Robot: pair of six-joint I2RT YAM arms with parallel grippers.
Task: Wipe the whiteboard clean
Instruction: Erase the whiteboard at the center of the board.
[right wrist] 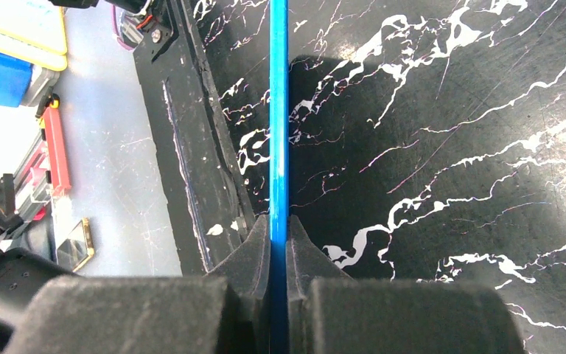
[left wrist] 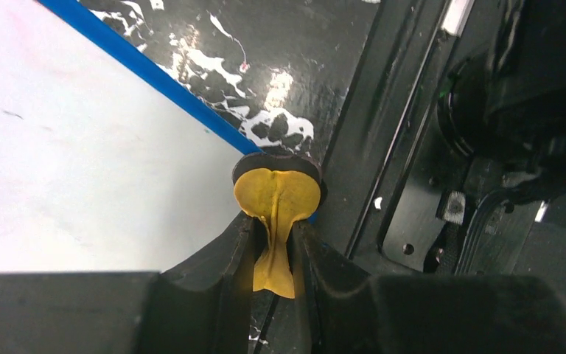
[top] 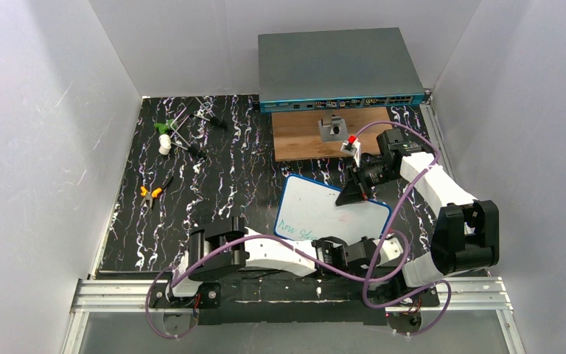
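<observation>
Blue-rimmed whiteboard [top: 324, 210] is sitting toward the counter's [top: 214, 184] near edge, right of centre, with some green writing [top: 295, 227] at its near-left corner. My right tool [right wrist: 278, 228] is clamped tight on the board's far rim, which I'm seeing edge-on. My left tool [left wrist: 274, 232] is nearly closed, pinching a yellow pad [left wrist: 276, 193] with a dark round backing, right at the board's near rim.

On the worktop [top: 214, 192], the whiteboard [top: 324, 206] lies at the lower centre of the frame, a wooden board [top: 302, 136] above it, a flat box [top: 335, 63] behind that at the top, loose tools [top: 184, 125] upper left, and pliers [top: 151, 192] at mid left.
</observation>
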